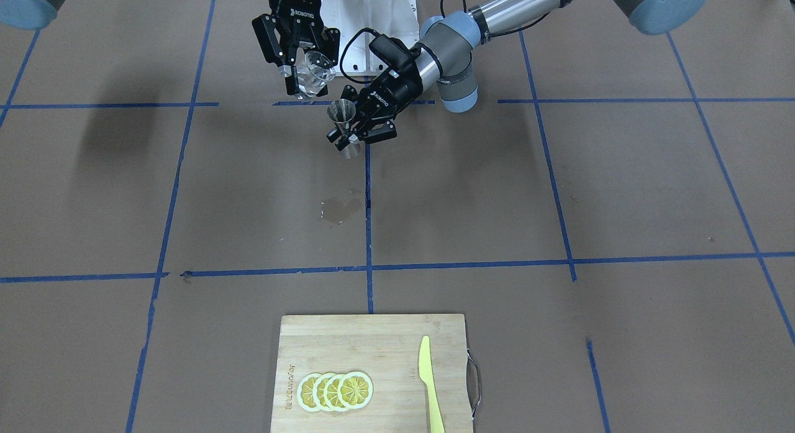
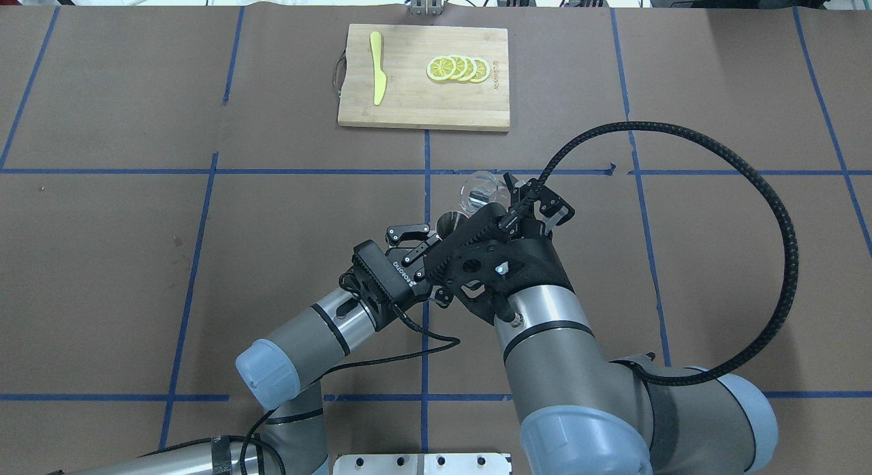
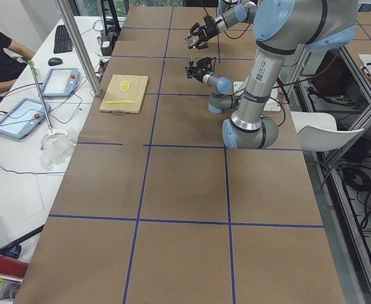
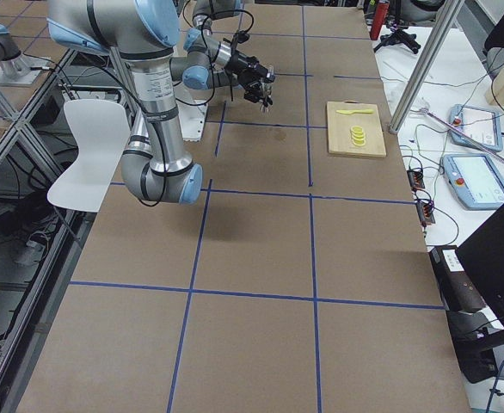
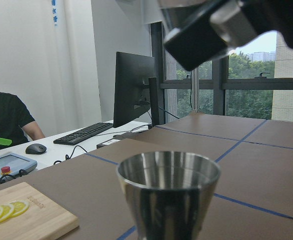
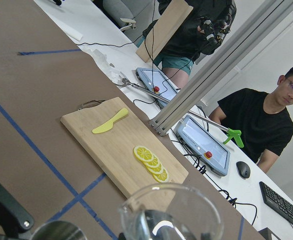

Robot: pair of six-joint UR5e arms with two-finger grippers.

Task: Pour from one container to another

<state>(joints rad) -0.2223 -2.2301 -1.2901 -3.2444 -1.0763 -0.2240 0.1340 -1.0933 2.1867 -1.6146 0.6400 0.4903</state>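
Note:
My left gripper (image 1: 348, 136) is shut on the steel jigger (image 1: 341, 113) at its narrow waist and holds it upright above the table. In the left wrist view the jigger (image 5: 169, 190) fills the lower middle, with its mouth open upward. My right gripper (image 1: 302, 65) is shut on the clear glass cup (image 1: 315, 71), which is tilted with its mouth toward the jigger, just above and beside it. From overhead the cup (image 2: 479, 190) lies just beyond the jigger (image 2: 450, 223). The right wrist view has the cup's rim (image 6: 171, 212) near and the jigger (image 6: 56, 231) at lower left.
A wet patch (image 1: 338, 210) marks the brown paper under the grippers. A wooden cutting board (image 1: 348, 340) on the far side from the robot carries lemon slices (image 1: 335, 391) and a yellow knife (image 1: 430, 383). Operators sit past the table's end (image 6: 266, 115).

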